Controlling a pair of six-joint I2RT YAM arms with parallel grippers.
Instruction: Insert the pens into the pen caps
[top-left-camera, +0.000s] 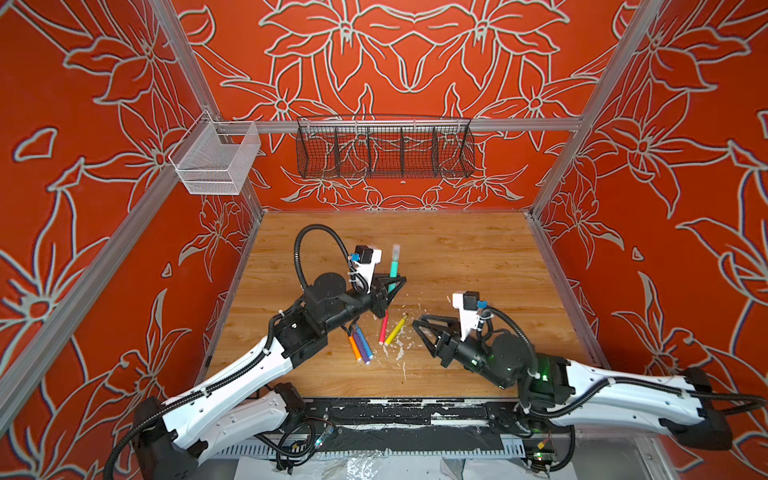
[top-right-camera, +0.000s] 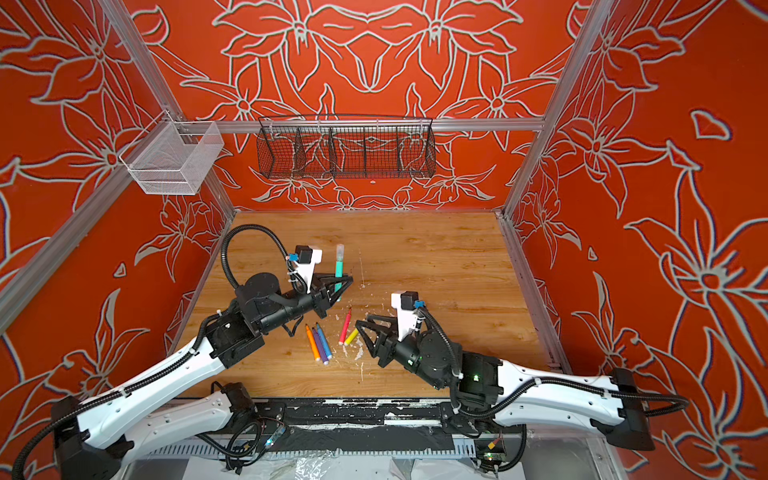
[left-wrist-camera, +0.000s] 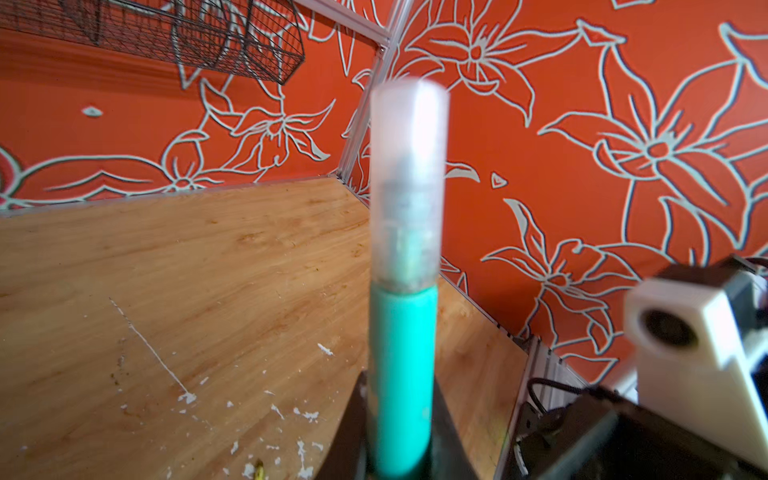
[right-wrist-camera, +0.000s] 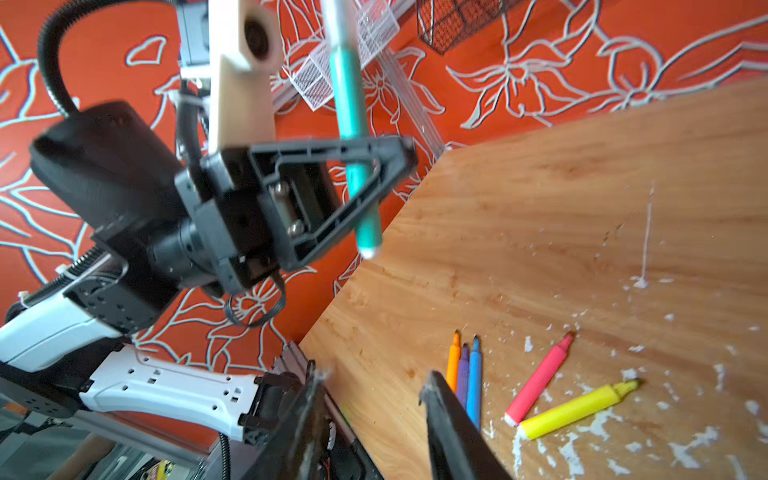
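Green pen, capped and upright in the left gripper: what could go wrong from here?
1. The clear cap on the green pen may not be fully seated; blur hides the joint, so it could drop off.
2. The left gripper grips the barrel low down, so the pen may tip on release.
3. The open right gripper is close to the yellow pen and could knock it when moving.

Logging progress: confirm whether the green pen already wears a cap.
Yes, a clear cap sits on the green pen in the left wrist view.
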